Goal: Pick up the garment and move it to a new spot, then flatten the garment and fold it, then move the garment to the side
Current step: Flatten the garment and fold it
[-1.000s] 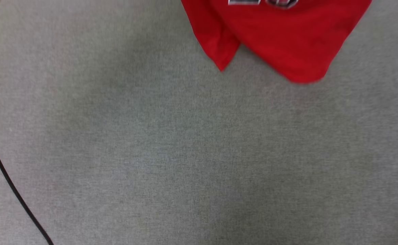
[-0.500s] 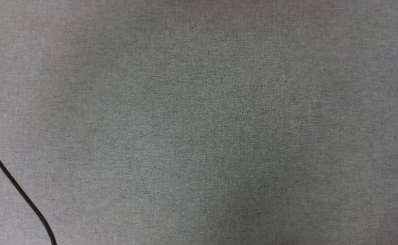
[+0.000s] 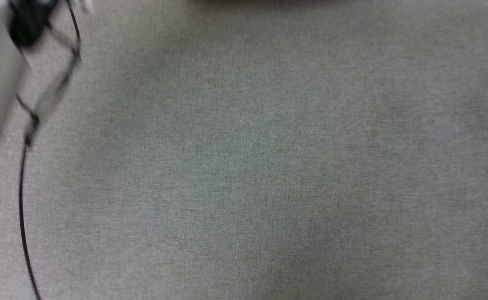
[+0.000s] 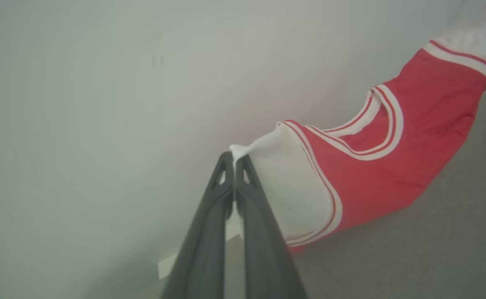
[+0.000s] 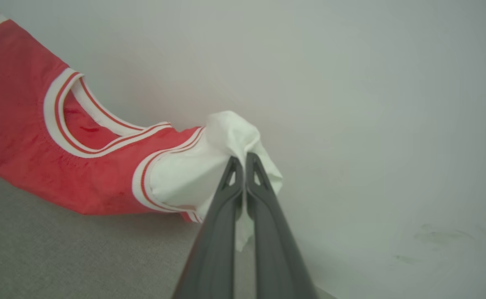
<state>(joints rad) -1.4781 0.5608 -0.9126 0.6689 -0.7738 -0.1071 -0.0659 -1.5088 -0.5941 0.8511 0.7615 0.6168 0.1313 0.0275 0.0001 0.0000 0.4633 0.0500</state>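
The left tool [image 4: 235, 158] has its two dark fingers pressed together on the tip of a white sleeve [image 4: 288, 182] of the jersey [image 4: 392, 170]. A small twist of white cloth pokes out just past the fingertips. In the left wrist view the jersey runs away from this tool to the right and upward. The sleeve comes first, right beside the fingers, then the red body. The striped neckline [image 4: 397, 120] follows, and the other white sleeve sits far off at the upper right.

The right tool [image 5: 245, 160] is likewise clamped shut, on a bunched wad of the opposite white sleeve [image 5: 184, 174]. The cloth bulges above its fingertips and hangs down on both sides of them. In the right wrist view the jersey stretches off to the left of the tool, with the red-and-white neck trim [image 5: 52, 108] well along it.

So the jersey is strung between the two tools, one sleeve in each, in front of a pale wall [image 4: 101, 83]. The grey carpet [image 3: 244, 166] lies below it. I cannot tell whether the lower red edge touches the carpet or hangs just clear of it.

In the head view a thin black cable [image 3: 21, 216] curves along the left side of the carpet.
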